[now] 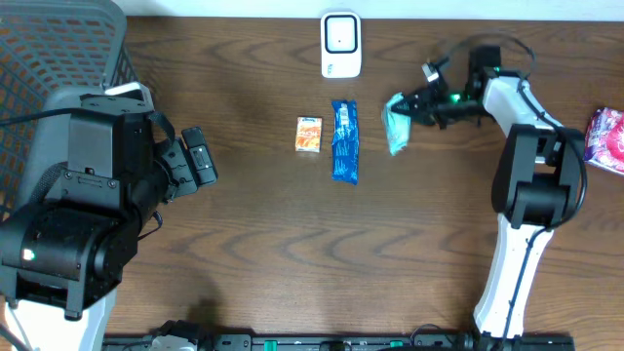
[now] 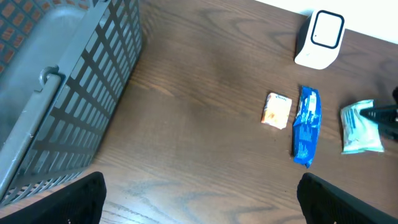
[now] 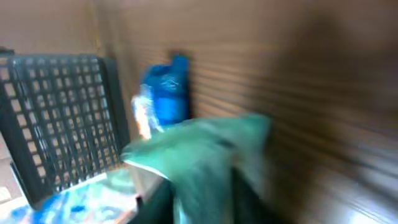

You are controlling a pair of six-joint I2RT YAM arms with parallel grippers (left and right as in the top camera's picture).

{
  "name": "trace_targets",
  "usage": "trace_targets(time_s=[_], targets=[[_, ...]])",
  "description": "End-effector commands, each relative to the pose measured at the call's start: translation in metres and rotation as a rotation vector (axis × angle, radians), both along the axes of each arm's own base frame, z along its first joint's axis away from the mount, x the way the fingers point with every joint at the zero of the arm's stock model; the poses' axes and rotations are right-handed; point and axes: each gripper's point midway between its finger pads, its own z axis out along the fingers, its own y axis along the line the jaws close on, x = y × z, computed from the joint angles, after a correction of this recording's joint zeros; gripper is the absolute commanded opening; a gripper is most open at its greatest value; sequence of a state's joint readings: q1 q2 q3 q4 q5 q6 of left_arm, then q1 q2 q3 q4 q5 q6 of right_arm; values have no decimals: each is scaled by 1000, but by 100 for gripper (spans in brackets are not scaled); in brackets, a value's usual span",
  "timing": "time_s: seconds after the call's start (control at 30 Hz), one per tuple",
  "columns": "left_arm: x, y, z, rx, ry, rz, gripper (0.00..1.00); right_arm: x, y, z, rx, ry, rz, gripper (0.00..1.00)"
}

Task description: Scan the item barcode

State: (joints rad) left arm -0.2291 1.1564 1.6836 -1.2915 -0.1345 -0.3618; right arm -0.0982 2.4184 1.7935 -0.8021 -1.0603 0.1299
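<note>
The teal packet [image 1: 395,125] is a pale, crinkled pouch with its long side running front to back. The right gripper [image 1: 408,112] has the packet clamped in its tips. From the right wrist it is only a blurred green sheet filling the foreground. The scanner [image 1: 340,44] is 1 white, rounded block with a dark-rimmed square window. It stands farther back and to the left, apart from the packet.

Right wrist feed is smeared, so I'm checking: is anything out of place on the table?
Nothing spilled or damaged. One stray: a pink packet lies alone at the far right edge of the table, apart from the orange packet, blue packet and teal packet grouped below the scanner.
</note>
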Motion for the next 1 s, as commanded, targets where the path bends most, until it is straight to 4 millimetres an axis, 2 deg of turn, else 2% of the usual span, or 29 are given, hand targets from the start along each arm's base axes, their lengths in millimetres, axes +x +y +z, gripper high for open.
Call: trace_targets(time_s=[0.0, 0.03, 0.07, 0.1, 0.2, 0.23, 0.3, 0.37, 0.43, 0.47, 0.63, 0.8, 0.97], targets=[[0, 4, 1, 17, -2, 4, 98, -1, -52, -21, -157, 104, -127, 39], [0, 4, 1, 17, -2, 4, 98, -3, -63, -26, -218, 123, -143, 41], [0, 4, 1, 17, -2, 4, 98, -7, -82, -32, -322, 151, -169, 43], [0, 4, 1, 17, -2, 4, 98, -9, -92, -32, -373, 161, -182, 45], [0, 4, 1, 17, -2, 4, 98, -9, -109, -9, -460, 126, -184, 46], [0, 4, 1, 17, -2, 4, 98, -6, -109, 9, -481, 84, -178, 47], [0, 4, 1, 17, -2, 4, 98, -3, -103, 31, -496, 8, -148, 50], [0, 4, 1, 17, -2, 4, 98, -1, -93, 46, -510, -66, -100, 51], [0, 4, 1, 17, -2, 4, 98, -2, -71, 55, -530, -159, -1, 53], [0, 4, 1, 17, -2, 4, 98, -4, -58, 52, -551, -169, 40, 53], [0, 4, 1, 17, -2, 4, 98, -15, -29, 30, -597, -153, 135, 59], [0, 4, 1, 17, -2, 4, 98, -20, -24, 3, -645, -113, 181, 58], [0, 4, 1, 17, -2, 4, 98, -28, -22, -32, -634, -36, 211, 52]])
